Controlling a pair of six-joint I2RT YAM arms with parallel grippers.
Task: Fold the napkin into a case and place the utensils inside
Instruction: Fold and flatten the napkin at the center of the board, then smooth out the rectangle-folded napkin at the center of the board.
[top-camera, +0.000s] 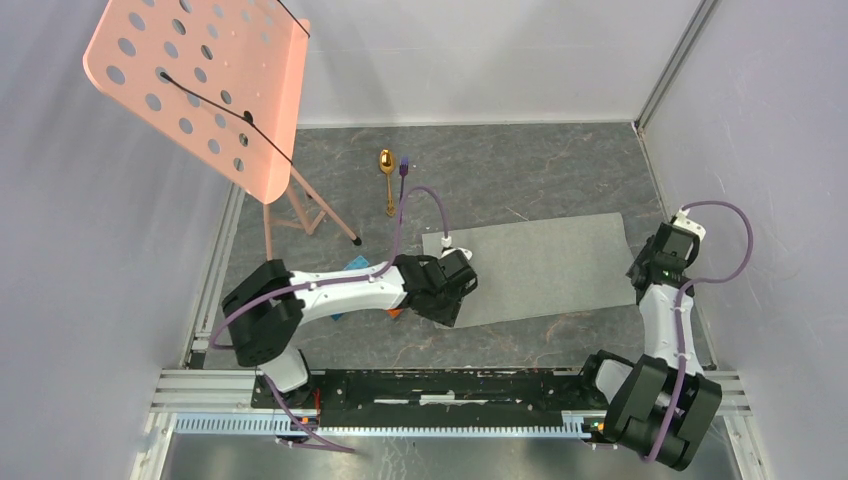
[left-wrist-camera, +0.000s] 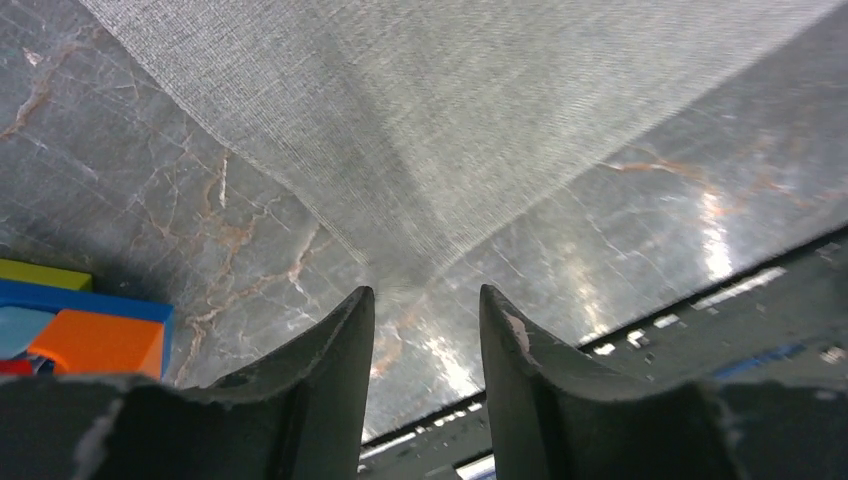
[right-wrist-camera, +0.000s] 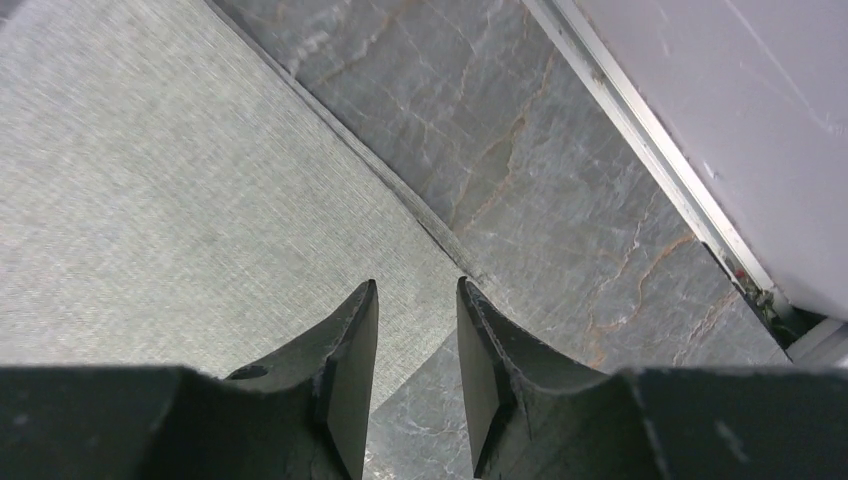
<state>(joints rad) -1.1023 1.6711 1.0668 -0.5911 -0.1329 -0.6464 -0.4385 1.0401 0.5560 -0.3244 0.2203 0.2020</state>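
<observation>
Top external view shows the napkin (top-camera: 540, 265) lying flat on the table (top-camera: 520, 160) as a wide grey-green rectangle between the two arms. The left claw (top-camera: 447, 297) is over the near left corner of the napkin, and the right claw (top-camera: 648, 272) is at its right edge. From above, the fingertips of both claws are hidden under the wrists.

In the left wrist view the left claw (left-wrist-camera: 425, 300) is partly open. Its two dark fingers (left-wrist-camera: 335, 345) stand apart with a clear gap, and through this gap only the marble table and part of the dark rail at its edge are seen. A corner of the napkin (left-wrist-camera: 430, 130) points toward the gap and ends just in front of the fingertips, not between them. This claw holds nothing. Some toy blocks (left-wrist-camera: 95, 335), blue, orange and yellow, lie near its left finger.

In the right wrist view the right claw (right-wrist-camera: 415, 295) is also partly open and grips nothing. One of its fingers (right-wrist-camera: 345, 345) is over the cloth, the other over bare table, and the edge of the napkin (right-wrist-camera: 180, 200) runs diagonally toward the gap. Whether the tips touch the cloth, I cannot tell.

The gold spoon (top-camera: 387, 170) and the purple fork (top-camera: 403, 172) lie side by side at the far part of the table, well apart from the napkin.
</observation>
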